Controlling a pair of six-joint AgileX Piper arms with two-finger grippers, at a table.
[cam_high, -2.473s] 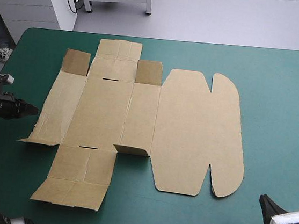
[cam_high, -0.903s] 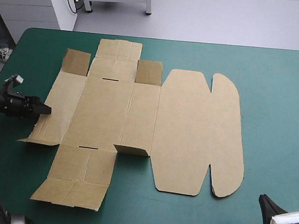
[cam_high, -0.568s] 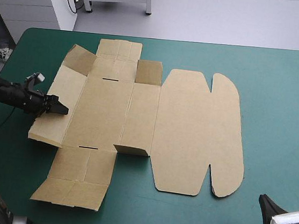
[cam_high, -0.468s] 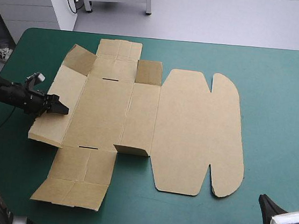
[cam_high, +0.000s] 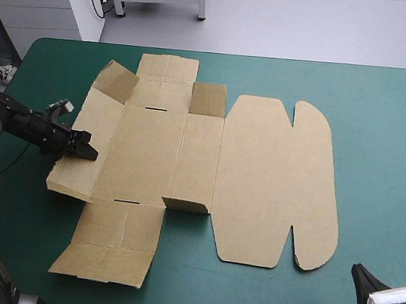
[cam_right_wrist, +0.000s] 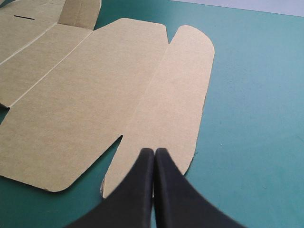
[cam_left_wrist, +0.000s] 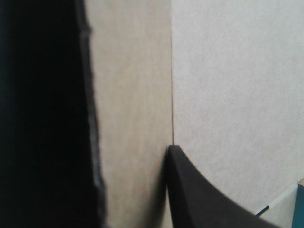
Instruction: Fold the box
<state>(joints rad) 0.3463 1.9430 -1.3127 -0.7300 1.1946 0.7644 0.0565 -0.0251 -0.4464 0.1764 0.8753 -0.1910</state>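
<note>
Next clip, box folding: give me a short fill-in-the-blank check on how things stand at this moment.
1. The left tool is against the box's ___ side panel, which is tilted up off the table.
2. The right tool is ___, its black fingers meeting in one point, apart from the box.
3. The panel with the rounded flap lies ___ on the teal-green cover.
Missing words: left; shut; flat.

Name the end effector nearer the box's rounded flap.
Right. The right end effector sits just off the near corner of the rounded flap; the left end effector is at the opposite end of the box, against its raised side panel.
</note>
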